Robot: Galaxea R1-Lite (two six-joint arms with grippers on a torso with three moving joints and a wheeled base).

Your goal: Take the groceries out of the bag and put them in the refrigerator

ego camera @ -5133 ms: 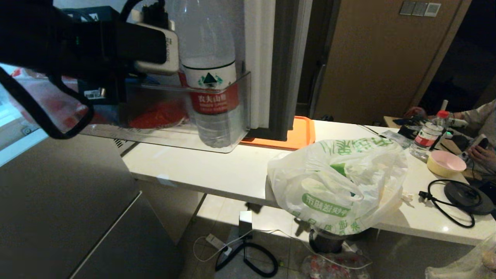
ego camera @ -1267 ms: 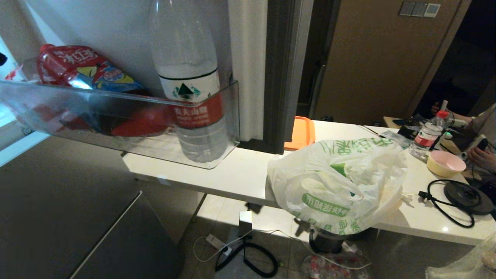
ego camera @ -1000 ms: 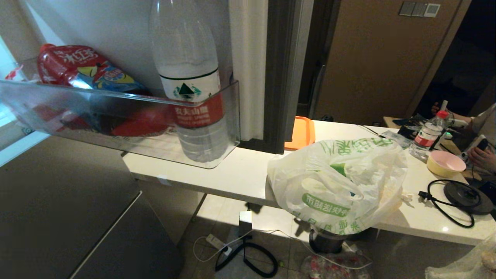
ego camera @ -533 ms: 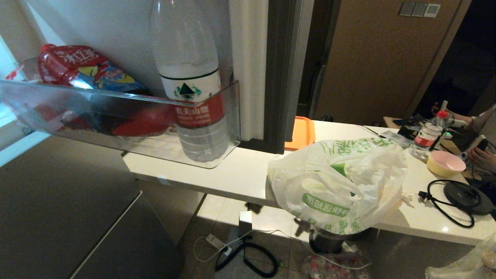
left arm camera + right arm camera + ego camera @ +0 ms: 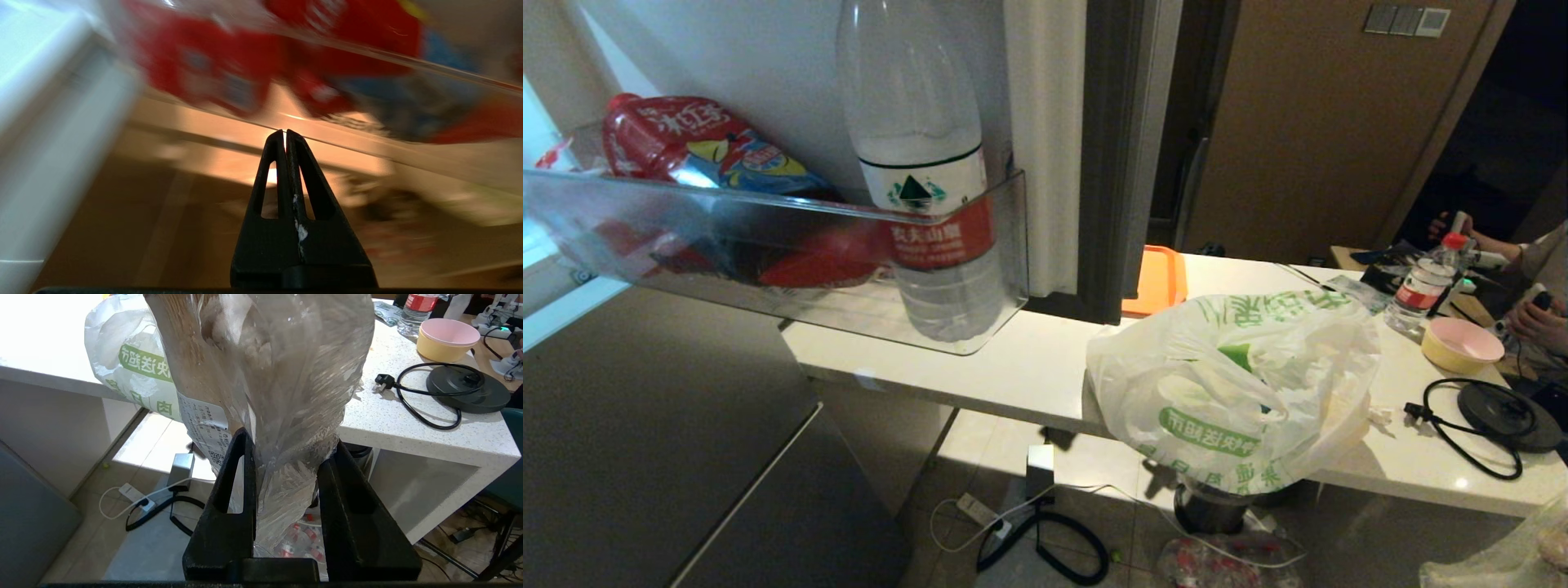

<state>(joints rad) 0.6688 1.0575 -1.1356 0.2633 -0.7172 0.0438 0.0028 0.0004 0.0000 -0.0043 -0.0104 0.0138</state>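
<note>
Between the right gripper (image 5: pixel 286 457) fingers sits a clear pack of pale beige lumps (image 5: pixel 269 367) — soft, light, crinkly film, likely slippery, best pinched by its gathered neck. Beyond it the bag (image 5: pixel 130 375) slumps on the counter (image 5: pixel 408 416). The left gripper (image 5: pixel 285 134) is pressed shut, empty — fridge-door shelf (image 5: pixel 367 57) just ahead.

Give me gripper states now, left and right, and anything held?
Left gripper: shut, holding nothing, near the fridge door shelf.
Right gripper: shut on a clear pack of pale lumps.

- The open refrigerator door (image 5: pixel 1094 155) and its bin (image 5: pixel 768 245), crowded with the water bottle (image 5: pixel 931 188) and red packet (image 5: pixel 694 151), blocked my left.
- Bare counter (image 5: pixel 1013 367) lay between bin and bag (image 5: pixel 1233 392).
</note>
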